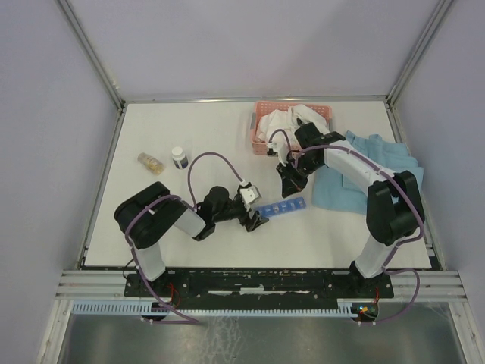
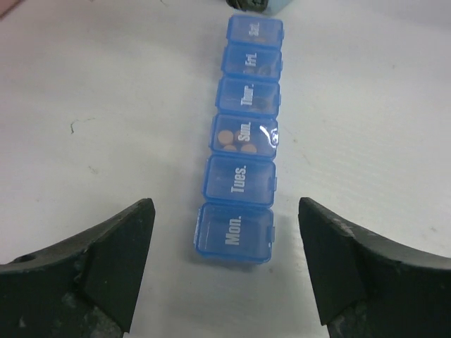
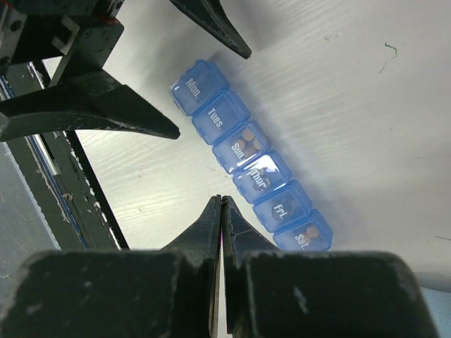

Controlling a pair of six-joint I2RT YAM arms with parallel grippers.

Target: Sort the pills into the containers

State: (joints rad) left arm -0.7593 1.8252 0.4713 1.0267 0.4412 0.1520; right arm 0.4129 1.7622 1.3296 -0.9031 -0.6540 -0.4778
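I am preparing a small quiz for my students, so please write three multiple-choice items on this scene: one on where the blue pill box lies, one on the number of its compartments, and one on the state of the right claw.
1. Where does the pill box lie?
A. In the pink basket
B. On the white table, its Mon. end between the fingers of the left claw
C. On the blue cloth

2. How many compartments does it show?
A. Four
B. Six
C. Nine

3. How is the right claw?
A. Wide open
B. Shut on a bottle
C. Shut, holding nothing

Key:
1 B: the left wrist view shows the Mon. end between the open fingers, with a gap on each side.
2 B: the lids read Mon., Tues., Sun., Thur., Fri., Sat.
3 C: its fingers meet with nothing between them.
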